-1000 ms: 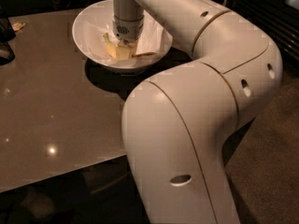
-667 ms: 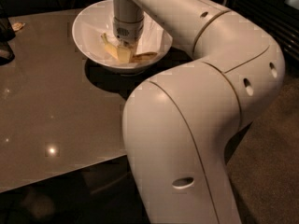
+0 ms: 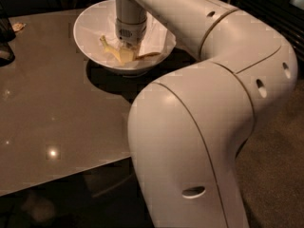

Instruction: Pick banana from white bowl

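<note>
We note the pincer point(image 3: 127, 47) lowered straight down into the white bowl point(image 3: 88, 25), which sits toward the far edge of the worktop point(image 3: 52, 108). The wrist hides its tip; it has closed, but we cannot tell whether it is gripping. The banana point(image 3: 113, 52) lies in the bowl's bottom, one end showing at the view's left of the pincer, its middle hidden beneath. We judge the vertical approach suits the sloping walls, clearing the rim and meeting the fruit from above. The banana is not yet lifted out.
</note>
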